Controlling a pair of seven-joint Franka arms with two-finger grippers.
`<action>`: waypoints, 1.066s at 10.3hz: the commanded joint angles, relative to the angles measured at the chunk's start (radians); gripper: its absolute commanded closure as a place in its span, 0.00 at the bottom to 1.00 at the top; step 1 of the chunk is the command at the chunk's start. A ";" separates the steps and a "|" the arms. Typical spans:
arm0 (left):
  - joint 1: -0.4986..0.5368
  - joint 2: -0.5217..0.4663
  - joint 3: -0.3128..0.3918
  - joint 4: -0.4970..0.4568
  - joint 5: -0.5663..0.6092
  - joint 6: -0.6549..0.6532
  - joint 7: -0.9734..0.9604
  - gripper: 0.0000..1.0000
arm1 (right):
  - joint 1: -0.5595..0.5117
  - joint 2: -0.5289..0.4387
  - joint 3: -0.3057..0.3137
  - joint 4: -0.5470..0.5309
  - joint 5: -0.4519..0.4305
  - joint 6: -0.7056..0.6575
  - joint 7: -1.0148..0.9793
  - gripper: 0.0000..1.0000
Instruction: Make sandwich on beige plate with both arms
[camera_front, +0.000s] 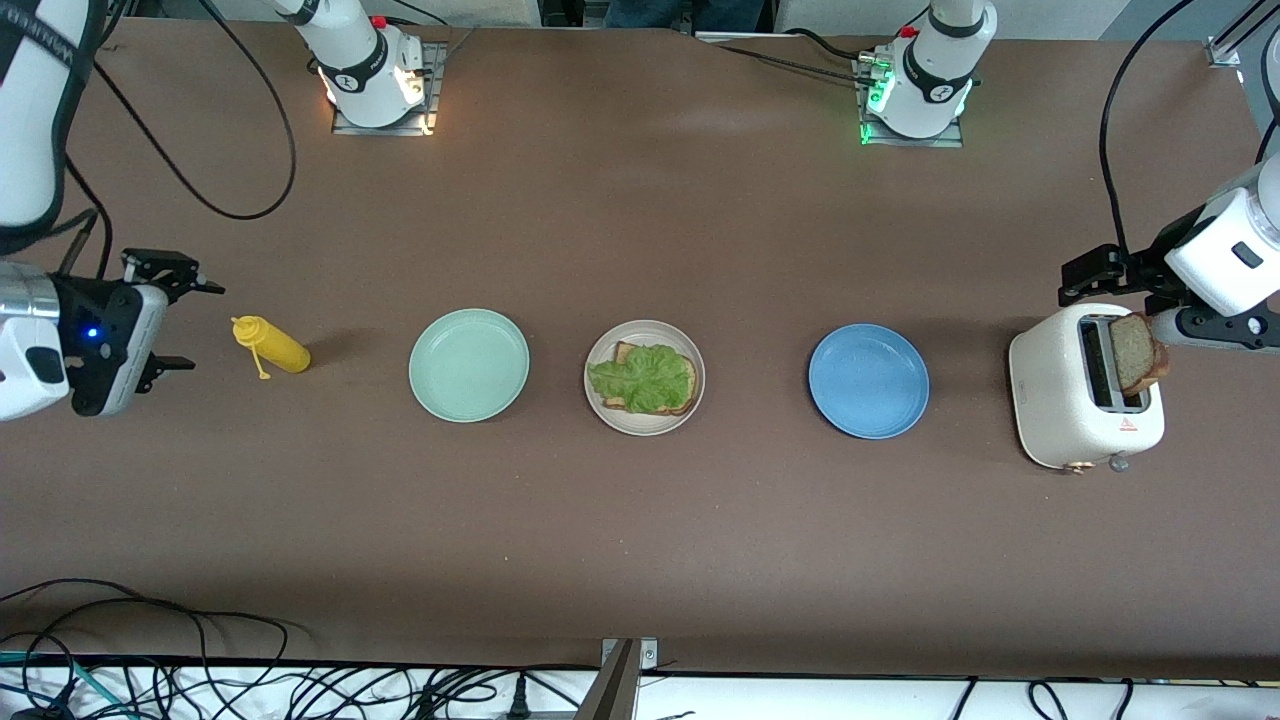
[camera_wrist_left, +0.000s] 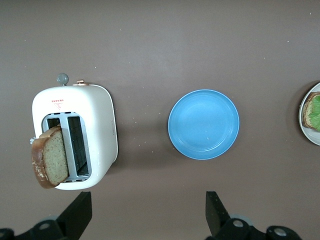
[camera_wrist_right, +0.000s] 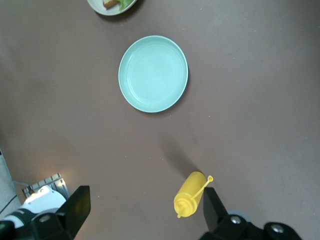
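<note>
The beige plate (camera_front: 641, 427) lies mid-table, between a mint plate and a blue one. On it rests one bread slice (camera_front: 624, 352) with a ruffled green lettuce leaf (camera_front: 645, 376) on top. A second bread slice (camera_front: 1137, 352) (camera_wrist_left: 50, 157) leans out of a slot of the white toaster (camera_front: 1060, 390) (camera_wrist_left: 102, 125) at the left arm's end. My left gripper (camera_front: 1110, 308) (camera_wrist_left: 148, 207) hangs open and empty over the table beside the toaster. Over the right arm's end, my right gripper (camera_front: 165, 318) (camera_wrist_right: 145, 205) is open and empty, above the table next to a yellow bottle. The plate's edge (camera_wrist_left: 303, 112) (camera_wrist_right: 102, 10) also shows in both wrist views.
A yellow squeeze bottle (camera_front: 270, 345) (camera_wrist_right: 189, 200) lies on its side toward the right arm's end. The mint green plate (camera_front: 469, 364) (camera_wrist_right: 153, 73) and the blue plate (camera_front: 868, 380) (camera_wrist_left: 203, 124) are bare. Cables (camera_front: 200, 680) run along the table edge nearest the front camera.
</note>
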 joint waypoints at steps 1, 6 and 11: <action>0.007 -0.010 -0.002 -0.002 -0.023 0.000 0.010 0.00 | -0.032 -0.135 0.120 -0.215 -0.105 0.143 0.094 0.00; 0.007 -0.010 -0.002 -0.002 -0.023 0.000 0.009 0.00 | -0.079 -0.347 0.266 -0.582 -0.319 0.434 0.621 0.00; 0.007 -0.010 -0.002 -0.002 -0.023 0.000 0.009 0.00 | -0.187 -0.462 0.338 -0.859 -0.411 0.708 1.018 0.00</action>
